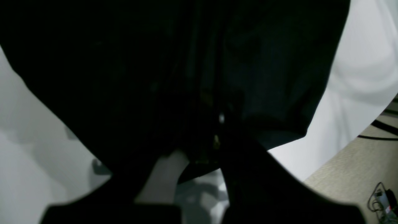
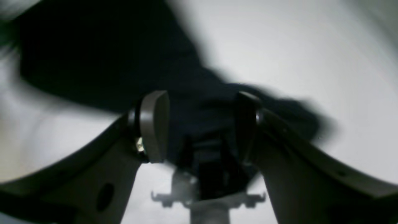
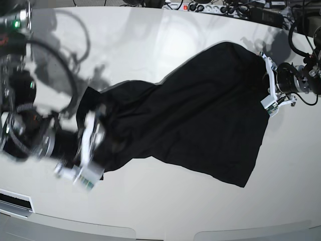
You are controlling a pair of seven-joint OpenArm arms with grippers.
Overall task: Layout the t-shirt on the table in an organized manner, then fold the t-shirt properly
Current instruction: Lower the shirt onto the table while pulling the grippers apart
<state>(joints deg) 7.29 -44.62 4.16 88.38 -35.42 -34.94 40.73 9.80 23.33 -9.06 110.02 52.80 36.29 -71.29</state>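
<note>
The black t-shirt [image 3: 200,110] lies stretched and rumpled across the white table [image 3: 150,206], between my two grippers. My left gripper [image 3: 266,83] is at the shirt's right edge. In the left wrist view, the left gripper [image 1: 202,155] has its fingers close together on the cloth [image 1: 155,62], which fills most of the frame. My right gripper [image 3: 93,140] is at the shirt's left end. In the blurred right wrist view, the right gripper [image 2: 200,124] has its fingers wide apart, with bunched cloth [image 2: 93,56] lying between them. No neck tag shows.
A power strip and cables [image 3: 210,7] lie at the table's far edge. The table's edge and the beige floor [image 1: 357,174] with loose cables [image 1: 381,196] are at the lower right of the left wrist view. Bare tabletop [image 2: 311,46] lies beyond the shirt.
</note>
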